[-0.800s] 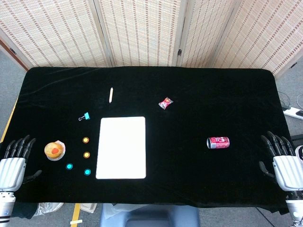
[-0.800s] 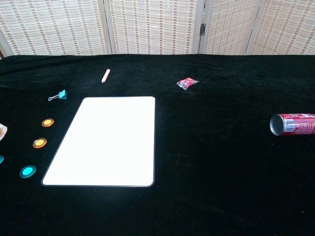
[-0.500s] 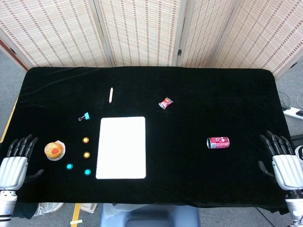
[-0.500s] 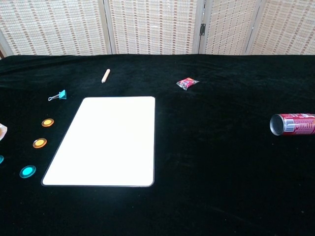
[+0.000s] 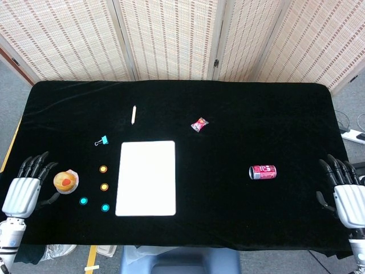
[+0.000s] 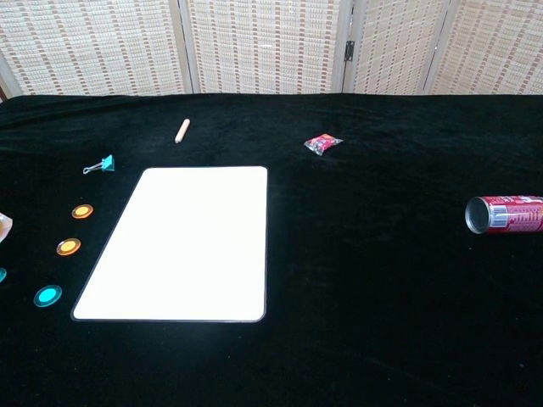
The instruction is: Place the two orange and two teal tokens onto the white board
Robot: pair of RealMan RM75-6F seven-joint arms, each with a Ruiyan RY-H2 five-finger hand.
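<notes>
Since the earlier frame the left hand [image 5: 24,187] has crept toward the white board [image 5: 146,178], fingers spread and holding nothing, now just beside the muffin [image 5: 65,181]. Far right of the board, past the soda can [image 5: 263,172], the right hand [image 5: 348,194] has barely moved, also spread and empty. Both orange tokens [image 5: 104,169] [image 5: 104,186] and both teal tokens [image 5: 84,201] [image 5: 105,208] lie on the black cloth [image 5: 239,125] just left of the board.
</notes>
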